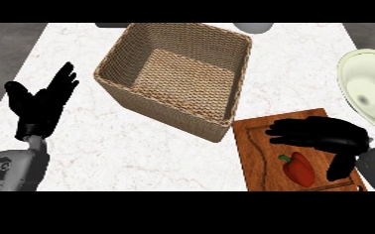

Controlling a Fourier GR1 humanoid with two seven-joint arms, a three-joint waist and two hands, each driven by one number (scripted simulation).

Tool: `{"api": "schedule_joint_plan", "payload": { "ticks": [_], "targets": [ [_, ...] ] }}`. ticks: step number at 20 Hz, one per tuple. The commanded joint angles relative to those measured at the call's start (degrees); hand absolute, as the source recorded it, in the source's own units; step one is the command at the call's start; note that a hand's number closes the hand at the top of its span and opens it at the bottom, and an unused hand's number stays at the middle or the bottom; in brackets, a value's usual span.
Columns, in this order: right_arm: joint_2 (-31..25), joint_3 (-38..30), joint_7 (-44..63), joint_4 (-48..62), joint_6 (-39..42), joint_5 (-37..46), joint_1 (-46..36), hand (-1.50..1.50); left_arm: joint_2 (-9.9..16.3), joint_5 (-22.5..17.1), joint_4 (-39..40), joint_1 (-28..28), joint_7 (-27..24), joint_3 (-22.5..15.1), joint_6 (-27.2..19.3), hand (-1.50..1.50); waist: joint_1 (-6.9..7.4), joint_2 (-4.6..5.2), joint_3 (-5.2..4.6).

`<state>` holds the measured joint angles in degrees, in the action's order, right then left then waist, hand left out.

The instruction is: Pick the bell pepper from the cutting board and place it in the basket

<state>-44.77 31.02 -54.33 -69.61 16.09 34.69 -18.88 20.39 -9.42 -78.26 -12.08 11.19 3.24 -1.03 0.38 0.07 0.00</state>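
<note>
A white marble counter (168,148) fills the view, dark floor past its left edge. A red bell pepper (299,169) lies on the wooden cutting board (256,153), at the lower right. The right hand (319,133) hovers just above it, fingers spread, grasping nothing. A woven basket (219,44) stands nearby. The left hand (44,101) rests unclenched at the left. A pale plate (350,82) sits at the right edge.

Each robot hand is matt black: left robot hand (40,101), right robot hand (319,134), grey forearms (21,168)
</note>
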Motion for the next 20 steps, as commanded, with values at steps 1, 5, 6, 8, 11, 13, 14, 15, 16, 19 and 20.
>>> {"api": "schedule_joint_plan", "payload": {
  "ticks": [1, 5, 6, 8, 11, 13, 14, 15, 16, 19, 20],
  "targets": [
    [-1.3, -0.3, -10.3, 3.7, 5.7, -1.1, -2.3, -1.5, 0.6, -1.0, -0.4, -0.3, 0.6, 1.4, 1.1, 0.0, 0.26, 0.06, 0.02],
    [0.3, 0.6, -4.7, -0.8, 0.6, 3.6, 1.6, -1.5, 0.5, -0.4, -4.8, 0.1, 4.6, 1.6, 0.4, 0.0, -0.19, -0.16, 0.01],
    [1.5, 0.5, -3.8, -1.1, 1.0, 3.7, 1.5, -1.5, 1.3, -1.0, 3.2, -0.7, -1.3, 3.7, 3.5, 0.0, -0.39, -0.05, -0.02],
    [0.7, -0.4, -5.7, -0.9, -1.4, 4.8, 4.5, -1.5, -1.8, 1.5, 2.5, 0.3, -1.8, 1.6, 1.1, 0.0, -0.5, -0.06, -0.01],
    [4.3, -1.5, -3.9, 2.0, -0.3, 7.9, 1.3, -1.5, -1.2, 2.4, -0.8, 1.1, -0.1, 2.2, 1.1, 0.0, -0.13, -0.04, 0.0],
    [5.5, -1.5, -7.0, 6.4, -6.0, 10.4, 3.1, -1.5, -3.4, 3.5, -3.2, 2.2, 1.4, 0.7, -0.7, 0.0, -0.09, -0.04, 0.02],
    [5.7, -2.0, -6.4, 5.7, -1.8, 9.7, -0.1, -1.5, -2.1, 2.4, -4.4, 0.3, 4.2, 1.4, 0.4, 0.0, -0.02, -0.05, 0.02],
    [6.3, -1.8, -5.3, 3.4, -4.8, 11.0, 3.7, -1.5, -3.7, 4.3, 1.1, -0.5, -0.5, 1.4, -0.5, 0.0, -0.41, -0.04, 0.0],
    [7.1, -0.1, -4.2, 2.4, -5.7, 12.9, 2.9, 1.5, -1.8, 1.6, -0.5, 0.6, 0.7, 2.9, 2.4, 0.0, -0.25, -0.06, 0.0],
    [7.0, 0.8, -5.0, 2.4, -10.1, 17.2, 4.4, 1.5, -3.7, 3.8, -3.9, 1.8, 1.8, 1.0, 0.1, 0.0, -0.2, -0.09, 0.01],
    [6.4, -0.3, -7.1, 4.9, -10.0, 17.4, 3.0, 1.5, 0.0, 1.4, 3.3, -0.4, -1.7, 5.1, 4.7, 0.0, -0.29, 0.02, -0.01]
  ]
}}
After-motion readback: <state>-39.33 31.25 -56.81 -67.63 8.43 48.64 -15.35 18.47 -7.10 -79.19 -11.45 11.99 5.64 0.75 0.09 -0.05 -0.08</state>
